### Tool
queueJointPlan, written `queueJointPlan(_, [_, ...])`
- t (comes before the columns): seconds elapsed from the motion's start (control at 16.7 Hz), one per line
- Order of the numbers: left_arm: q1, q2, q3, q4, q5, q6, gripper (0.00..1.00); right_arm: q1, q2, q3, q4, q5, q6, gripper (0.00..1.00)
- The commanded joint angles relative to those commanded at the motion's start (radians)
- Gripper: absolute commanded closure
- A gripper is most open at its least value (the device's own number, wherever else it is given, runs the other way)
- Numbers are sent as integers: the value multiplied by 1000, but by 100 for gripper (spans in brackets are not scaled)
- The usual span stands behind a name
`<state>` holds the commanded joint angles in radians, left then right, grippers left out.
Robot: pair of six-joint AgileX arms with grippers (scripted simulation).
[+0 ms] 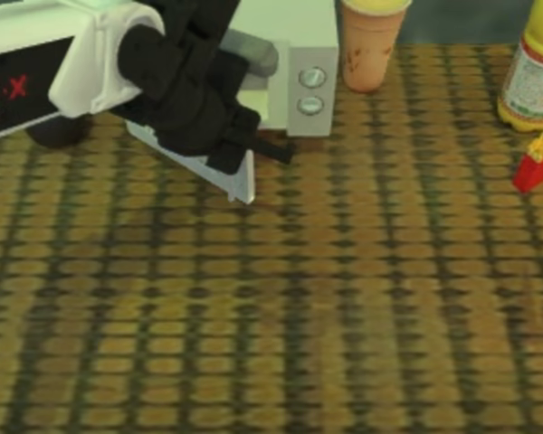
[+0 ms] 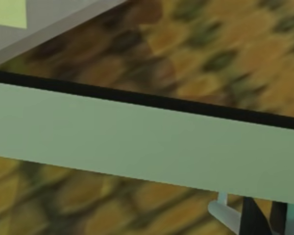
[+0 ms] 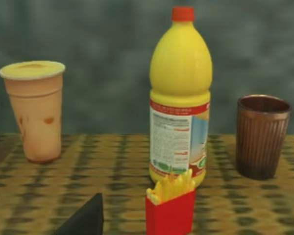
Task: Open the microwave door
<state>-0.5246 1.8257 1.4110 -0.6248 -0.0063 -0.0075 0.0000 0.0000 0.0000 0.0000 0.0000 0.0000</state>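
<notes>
Pale microwave door stands swung outward beneath left fingers; their grip cannot be told

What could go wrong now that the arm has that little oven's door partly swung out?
The microwave door stands ajar, and the left gripper crowds its free edge; a slip there could leave it half open. Pulling hard might also drag the light-looking microwave across the table. If it slides to the right, it could knock the orange cup close beside it. The right arm is not seen from above.
</notes>
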Motion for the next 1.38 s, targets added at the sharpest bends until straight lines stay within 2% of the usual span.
queueJointPlan(0.9, [0, 0, 0, 0, 0, 0, 100, 0, 0, 0, 0, 0, 0, 0])
queueJointPlan(1.08, [1, -5, -8, 3, 14, 12, 100, 0, 0, 0, 0, 0, 0, 0])
queueJointPlan(1.38, [38, -45, -72, 0, 68, 117, 100, 0, 0, 0, 0, 0, 0, 0])
